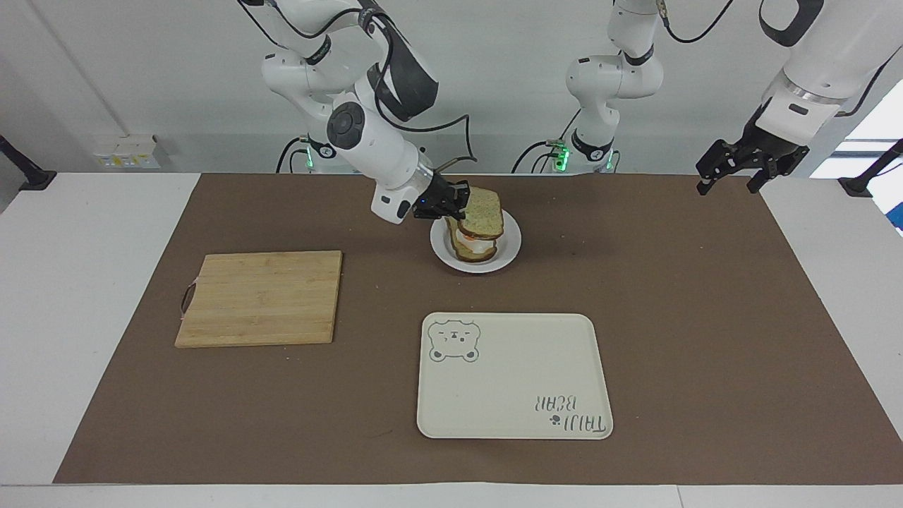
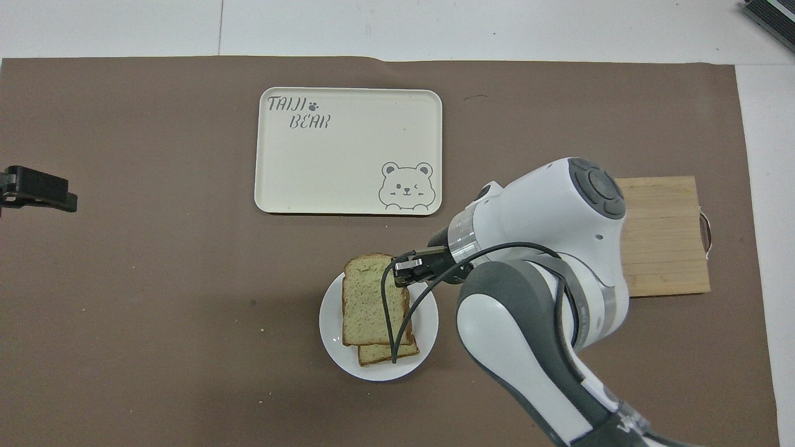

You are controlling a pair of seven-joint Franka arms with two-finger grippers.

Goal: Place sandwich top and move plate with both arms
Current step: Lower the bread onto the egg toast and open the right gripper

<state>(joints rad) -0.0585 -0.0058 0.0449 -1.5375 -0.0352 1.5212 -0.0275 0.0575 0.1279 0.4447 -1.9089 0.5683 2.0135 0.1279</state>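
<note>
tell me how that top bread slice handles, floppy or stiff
Probably fairly stiff: the sandwich top, pinched at one edge by the right gripper, stays nearly flat over the plate. Likely light and soft, so easily dented.

Sandwich top (image 2: 371,298) is covering the egg slice (image 2: 388,354) in overhead; only a strip of that slice's crust is peeking out at 6 o'clock. Egg itself is showing just as a thin sliver in the facing view. Right arm is blocking the chopping board's (image 2: 667,236) 9 o'clock end, and its cable is crossing the bread. Left gripper (image 2: 38,189) is getting clipped by the overhead frame's 9 o'clock edge. Right gripper (image 1: 462,200) fingertips are sitting against the bread edge, contact detail too small to be resolving.
</note>
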